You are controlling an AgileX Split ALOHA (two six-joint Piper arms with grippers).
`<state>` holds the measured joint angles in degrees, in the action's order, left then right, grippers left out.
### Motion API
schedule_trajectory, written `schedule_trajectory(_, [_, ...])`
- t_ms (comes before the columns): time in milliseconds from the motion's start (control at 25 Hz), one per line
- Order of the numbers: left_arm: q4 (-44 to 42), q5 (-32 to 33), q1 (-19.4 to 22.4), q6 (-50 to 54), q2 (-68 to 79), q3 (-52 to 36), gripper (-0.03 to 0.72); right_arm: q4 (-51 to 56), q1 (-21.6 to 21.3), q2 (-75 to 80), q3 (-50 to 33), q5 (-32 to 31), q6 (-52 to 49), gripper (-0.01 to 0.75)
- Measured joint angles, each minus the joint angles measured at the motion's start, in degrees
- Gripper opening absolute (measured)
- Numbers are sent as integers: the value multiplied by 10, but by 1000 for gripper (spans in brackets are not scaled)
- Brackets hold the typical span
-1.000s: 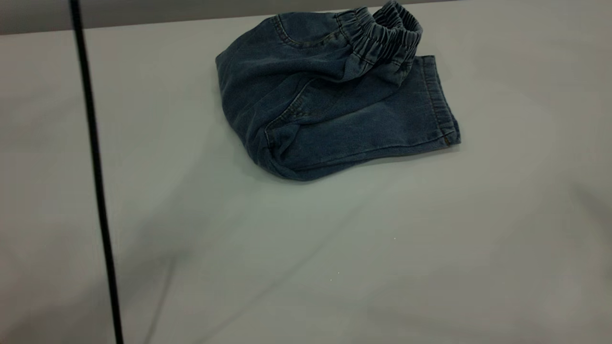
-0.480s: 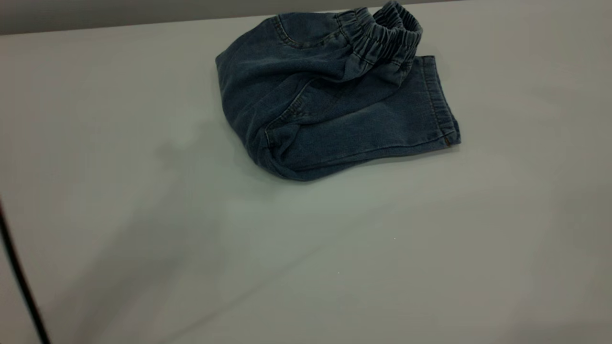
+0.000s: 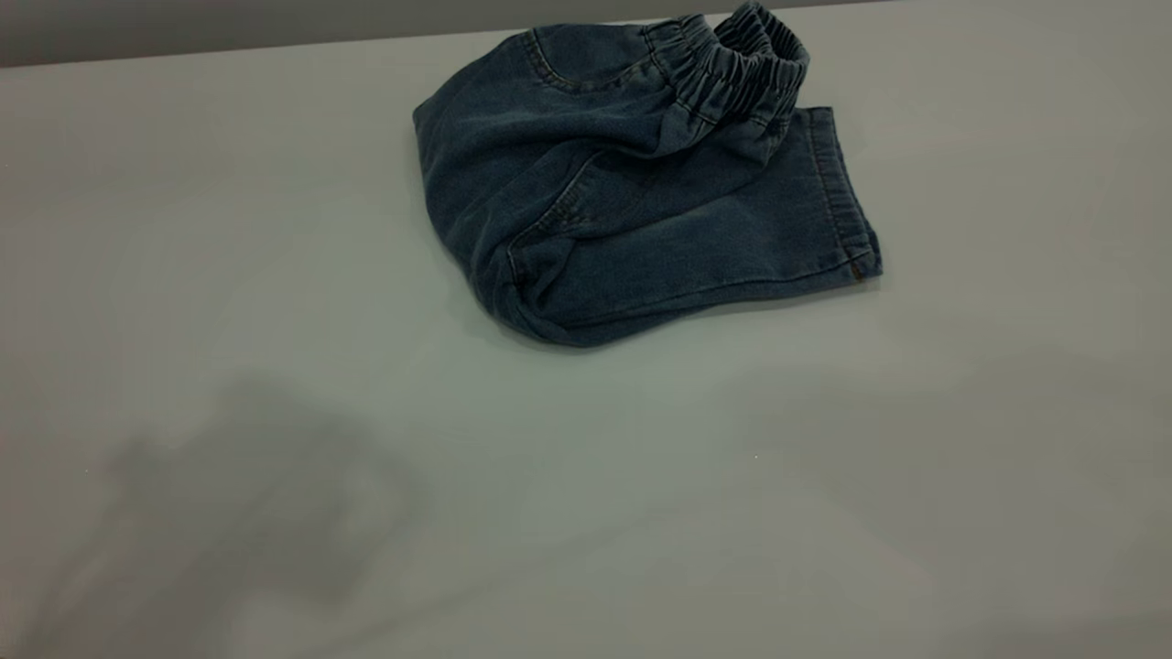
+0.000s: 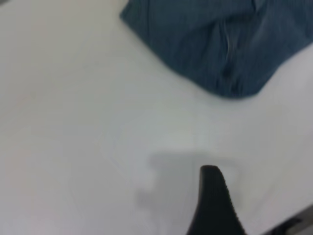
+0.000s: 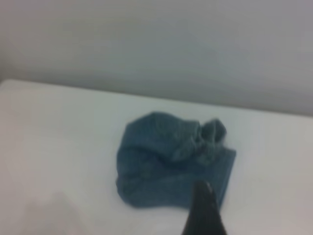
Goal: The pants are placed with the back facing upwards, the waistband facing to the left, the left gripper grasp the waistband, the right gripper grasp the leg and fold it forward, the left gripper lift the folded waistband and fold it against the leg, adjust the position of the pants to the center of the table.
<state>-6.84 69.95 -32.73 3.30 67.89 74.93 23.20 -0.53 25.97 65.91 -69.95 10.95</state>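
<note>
Denim pants (image 3: 632, 192) lie folded at the upper centre of the grey table (image 3: 275, 275), elastic waistband (image 3: 746, 69) bunched on top. One dark fingertip shows in each wrist view, left gripper (image 4: 215, 205) and right gripper (image 5: 203, 210); I cannot tell whether either is apart or together.

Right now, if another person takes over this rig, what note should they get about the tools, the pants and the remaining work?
Left tool: above bare table, away from the pants, holding nothing; only one finger shows, so open or shut is unclear.
Right tool: also off the pants, holding nothing; again only one finger shows.
Pants: lying folded in a bundle near the far edge of the table, with the waistband resting on top of the leg.
Done: both folds appear made.
Left: the bundle seems to sit toward the far side, so it probably needs moving to the table's center.
</note>
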Motion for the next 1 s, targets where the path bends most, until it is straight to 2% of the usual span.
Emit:
schedule_trajectory(400, [-6, 0, 0, 0, -202, -179, 435, -12, 0, -167, -183, 14, 65, 425])
schedule_trajectory(640, [-5, 1, 0, 0, -301, -257, 435, -53, 0, -225, -281, 31, 58, 425])
schedule_trajectory(1000, [0, -4, 0, 1, -363, -328, 435, -73, 0, -247, -357, 67, 56, 425])
